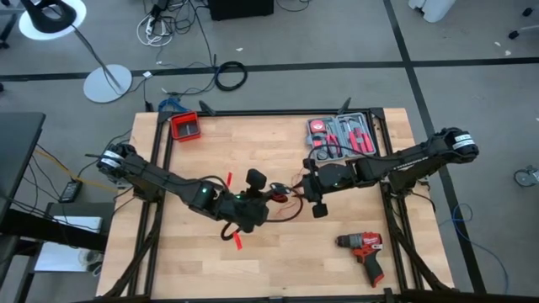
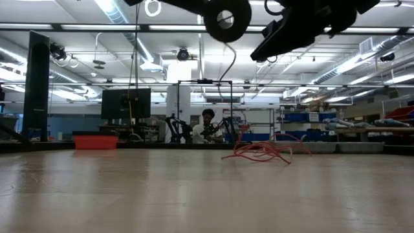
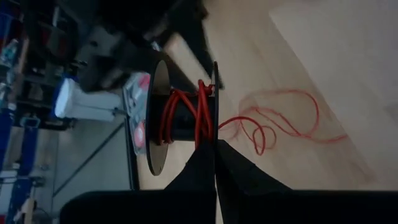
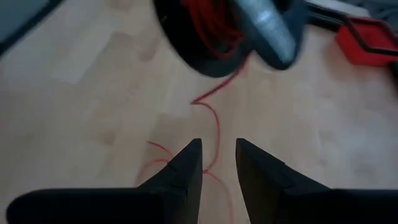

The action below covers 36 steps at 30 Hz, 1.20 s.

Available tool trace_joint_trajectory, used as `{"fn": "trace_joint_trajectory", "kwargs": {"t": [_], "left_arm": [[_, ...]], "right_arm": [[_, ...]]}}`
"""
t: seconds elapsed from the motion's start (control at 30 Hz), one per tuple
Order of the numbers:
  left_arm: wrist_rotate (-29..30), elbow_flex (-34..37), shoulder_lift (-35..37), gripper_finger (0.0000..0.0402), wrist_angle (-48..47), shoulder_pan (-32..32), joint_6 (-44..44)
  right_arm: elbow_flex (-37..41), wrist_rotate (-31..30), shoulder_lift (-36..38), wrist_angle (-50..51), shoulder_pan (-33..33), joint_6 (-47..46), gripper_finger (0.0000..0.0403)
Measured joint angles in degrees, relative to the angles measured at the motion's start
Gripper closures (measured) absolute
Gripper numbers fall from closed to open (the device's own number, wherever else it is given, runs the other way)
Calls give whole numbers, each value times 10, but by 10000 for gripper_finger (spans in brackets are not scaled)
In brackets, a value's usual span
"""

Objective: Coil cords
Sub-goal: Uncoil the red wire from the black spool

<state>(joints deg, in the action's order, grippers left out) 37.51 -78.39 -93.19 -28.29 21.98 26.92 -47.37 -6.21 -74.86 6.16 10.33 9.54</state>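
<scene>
A black spool (image 3: 186,118) with red cord (image 3: 200,111) wound on its core hangs well above the wooden table (image 1: 210,269). My left gripper (image 3: 216,158) is shut on it near the table's middle (image 1: 253,192). From the spool the cord drops slack (image 2: 233,61) to a loose red tangle lying on the table (image 2: 262,152). My right gripper (image 4: 217,152) stands open just right of the spool (image 1: 314,202). The cord's loose run (image 4: 214,127) shows on the table under its fingers. I cannot tell whether it touches them. My left gripper pinches the rim of the spool's nearer disc (image 3: 215,127) between its two shut fingers, which lie in line with the thin disc's edge. The spool is lifted clear of the table. The cord hangs slack below it.
A red drill (image 1: 364,250) lies at the near right and an open tool case (image 1: 344,135) at the far right. A red bin (image 1: 185,126) sits at the far left corner. Beyond the table a black cable ring (image 1: 230,76) lies on the floor. A person (image 2: 207,126) sits in the room.
</scene>
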Motion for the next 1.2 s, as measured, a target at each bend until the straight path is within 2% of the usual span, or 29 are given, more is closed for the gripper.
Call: {"fn": "trace_joint_trajectory", "kwargs": {"t": [0.33, 0.43, 0.57, 0.93, 1.03, 1.2], "left_arm": [[-13, 0, 0, 401, 35, 3, 41], [17, 0, 0, 401, 22, 2, 14], [19, 0, 0, 401, 7, 1, 0], [18, 0, 0, 401, 19, -5, -25], [19, 0, 0, 401, 22, -9, -29], [19, 0, 0, 401, 23, -12, -46]], "right_arm": [[0, -5, 0, 19, -2, -6, 309], [0, -48, 3, 23, -3, -6, 309], [0, -125, 17, 7, 5, 5, 309], [0, -234, 11, -54, 59, 100, 309], [0, -293, 10, -64, 70, 115, 309], [0, -302, 10, -88, 81, 154, 309]]}}
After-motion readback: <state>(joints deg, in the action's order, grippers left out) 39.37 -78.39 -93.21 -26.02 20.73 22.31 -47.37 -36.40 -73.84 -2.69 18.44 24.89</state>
